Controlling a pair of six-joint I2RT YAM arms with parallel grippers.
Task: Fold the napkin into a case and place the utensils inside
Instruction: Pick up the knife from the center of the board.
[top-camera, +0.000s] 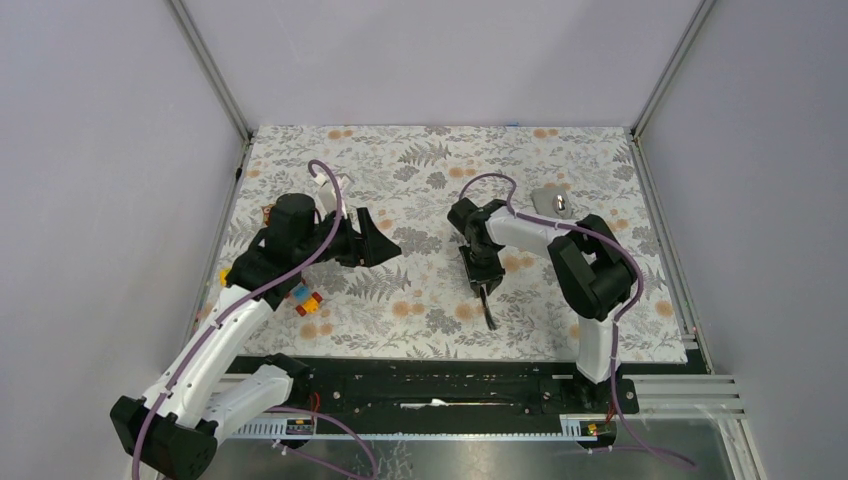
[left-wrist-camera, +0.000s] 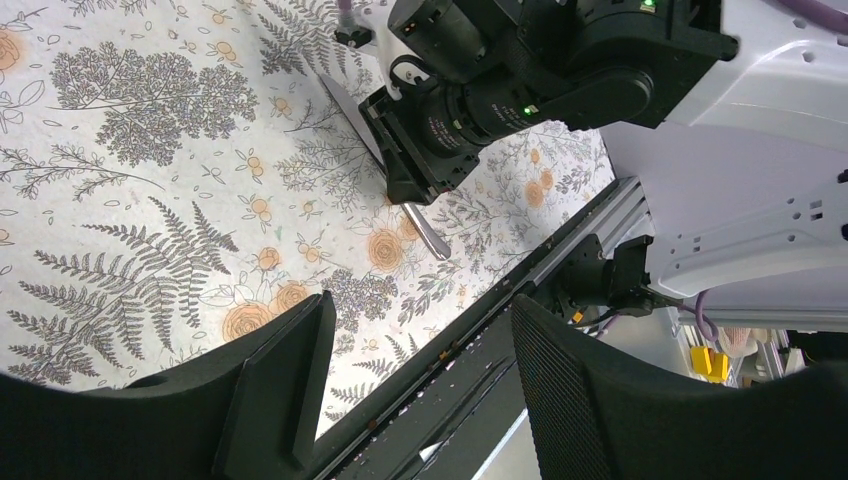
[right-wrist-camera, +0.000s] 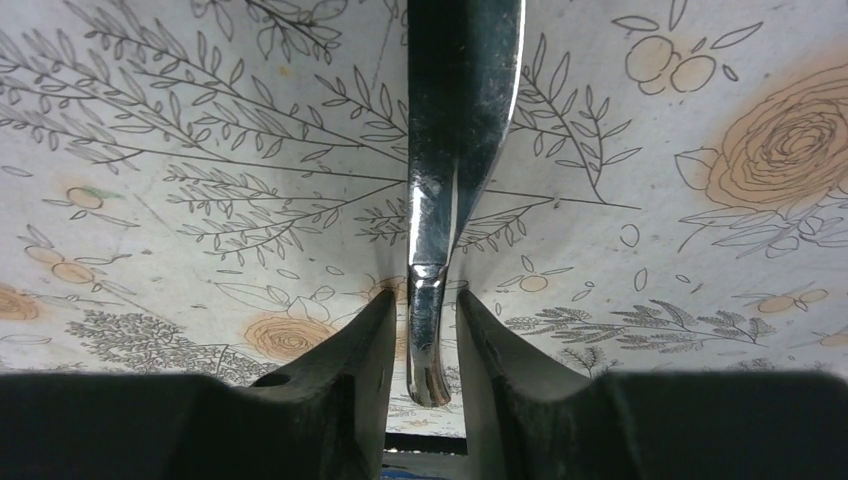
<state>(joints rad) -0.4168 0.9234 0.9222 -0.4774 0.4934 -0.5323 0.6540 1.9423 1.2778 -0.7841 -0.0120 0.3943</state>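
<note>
Nearest, two arms rise from a black rail; beyond, floral tablecloth, some toy blocks; left claw wide, empty; right claw narrow around one utensil, slim gaps showing; second utensil farther right; lilac walls behind.

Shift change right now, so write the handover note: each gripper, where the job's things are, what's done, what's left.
Left gripper: open, empty, above the tablecloth.
Right gripper: low over the cloth, jaws narrow around a utensil at its handle, with thin gaps on both sides; not clamped.
Small grey item at the far right: may be the napkin or case, too small to tell. A second utensil is in view on it.
Done: nothing that can be confirmed.
Left: grip this utensil and get it into the case.
</note>
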